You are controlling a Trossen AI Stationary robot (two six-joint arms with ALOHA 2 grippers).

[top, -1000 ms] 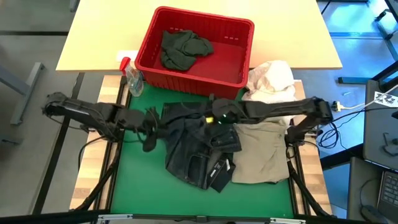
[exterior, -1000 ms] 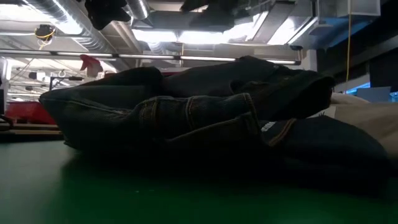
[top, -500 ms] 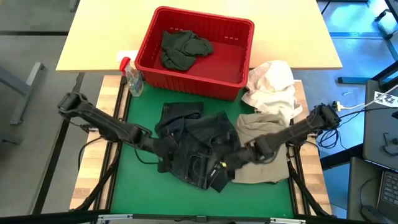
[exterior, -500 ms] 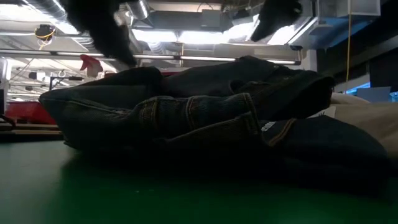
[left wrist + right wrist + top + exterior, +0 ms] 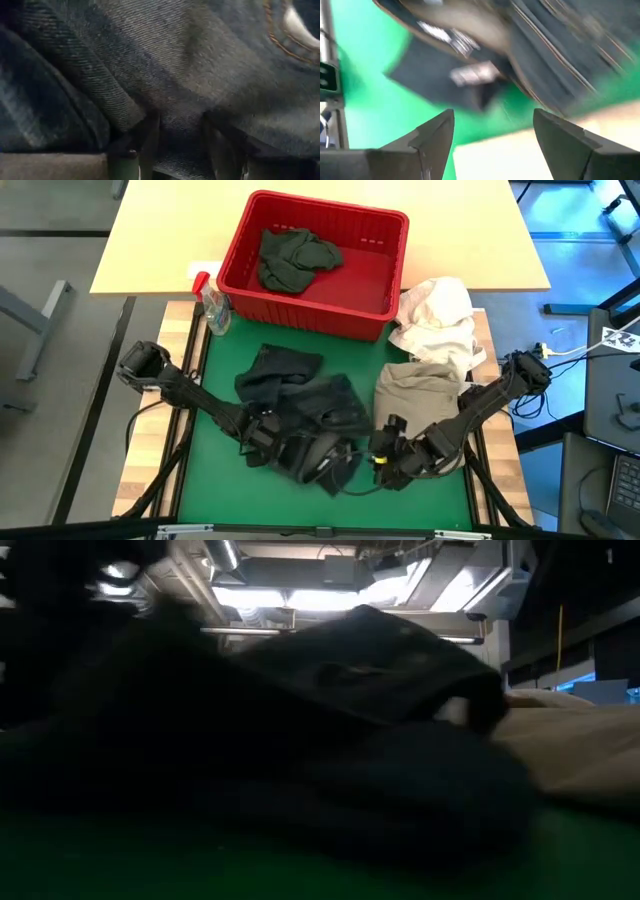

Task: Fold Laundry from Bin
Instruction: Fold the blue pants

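The left hand (image 5: 262, 442) is low on the green-covered tabletop (image 5: 220, 370), pressed into the near left edge of the crumpled dark denim garment (image 5: 300, 415); in the left wrist view its two fingers (image 5: 150, 140) sit on either side of a thick fold of the denim (image 5: 165, 75), so it reads as gripping the cloth, not fully shut. The right hand (image 5: 385, 460) lies just off the garment's near right edge, close to the tabletop, its fingers (image 5: 432, 135) spread apart with nothing between them; in its wrist view the dark cloth (image 5: 520, 55) lies just ahead of the open fingers, over green surface. So the garment lies between the two hands, each at one end of its near edge, and the next move probably calls for the left hand to drag the denim to the left while the right hand stays off it. The heap is bunched and has no clear long axis. Both arms stretch in low from the outer sides of the tabletop, forearms angled inward towards the middle. Beside the right hand, a folded khaki-beige garment (image 5: 425, 395) touches the denim's right side, with a white cloth bundle (image 5: 440, 315) beyond it. Farther back stands the red slotted plastic basket (image 5: 330, 215), holding one more dark olive garment (image 5: 292, 258).
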